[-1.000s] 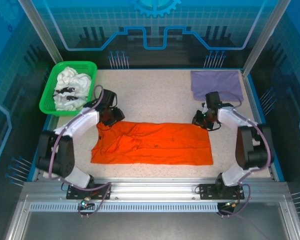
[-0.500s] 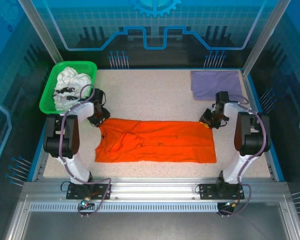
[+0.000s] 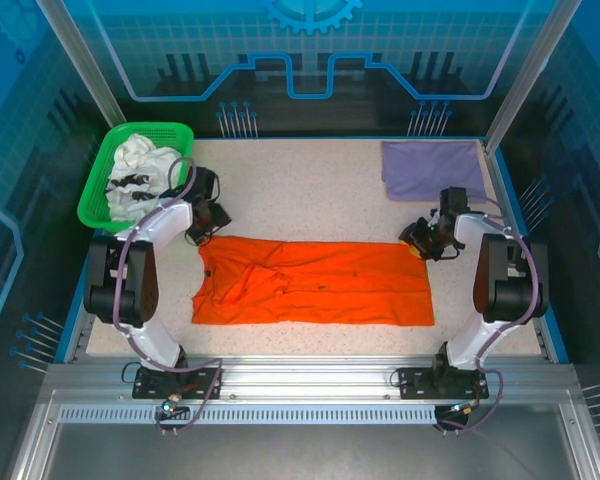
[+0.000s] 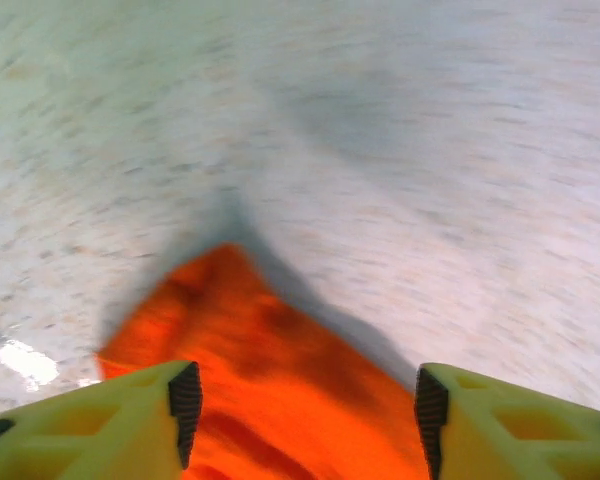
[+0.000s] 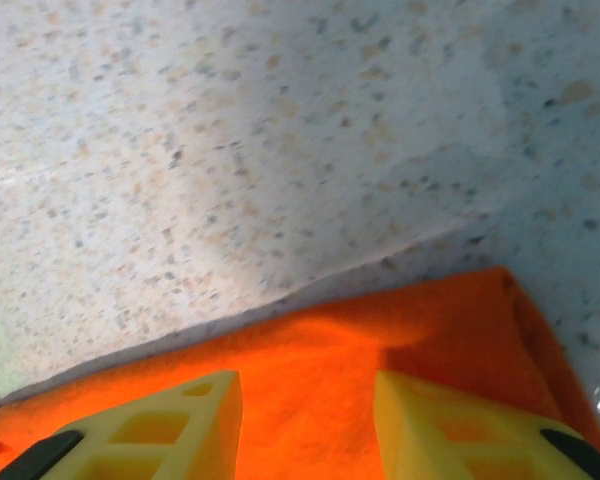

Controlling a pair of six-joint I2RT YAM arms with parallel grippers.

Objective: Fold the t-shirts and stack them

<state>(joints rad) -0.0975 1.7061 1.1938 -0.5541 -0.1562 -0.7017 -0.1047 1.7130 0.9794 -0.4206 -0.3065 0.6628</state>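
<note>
At the far left corner of the table point(image 3: 310, 185), the green basket point(image 3: 93, 200) is kept with the white printed t-shirts point(image 3: 145, 165) heaped inside, probably waiting for their turn. Just beside the basket, the left gripper point(image 3: 212, 215) is placed at the far left corner of the orange t-shirt point(image 3: 315, 295). In the left wrist view its fingers point(image 4: 90, 425) are seen apart, and the orange corner lies between them without being pinched.

The orange t-shirt is spread as a long flat band across the middle of the table, wrinkled at its left part, and it seems to be folded once along its length. At its far right corner the right gripper point(image 3: 422, 240) is set, also with parted fingers point(image 5: 145, 420), and the cloth edge lies flat below them. The two far corners are judged to be chosen so that the band is handled evenly.

The lavender t-shirt point(image 3: 430, 168) is laid folded at the far right, apart from the orange one, probably as the base of the stack. Bare table is left behind the orange edge, but little room in front
</note>
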